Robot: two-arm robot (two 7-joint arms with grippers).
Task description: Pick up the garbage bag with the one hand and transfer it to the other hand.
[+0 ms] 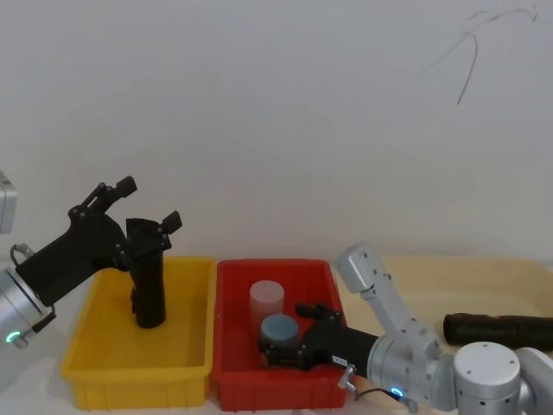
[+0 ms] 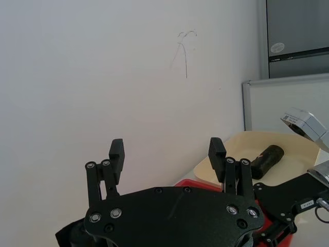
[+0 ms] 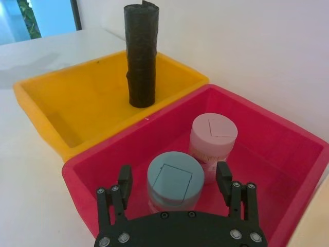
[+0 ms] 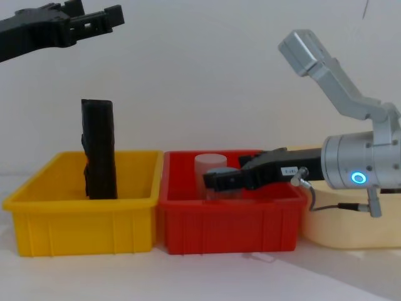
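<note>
With both black long-fingered grippers, left (image 4: 103, 17) and right (image 3: 175, 177), open, the tall black garbage-bag roll (image 4: 99, 150) standing unsupported in the yellow plastic bin (image 4: 37, 191) could topple if nudged.

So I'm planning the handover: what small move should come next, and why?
Probably lower the left gripper onto the garbage bag. In the chest view it hangs open, above the roll's top and apart from it, and the roll stands upright in the yellow bin, ungrasped. The right gripper is open over the red bin.
</note>
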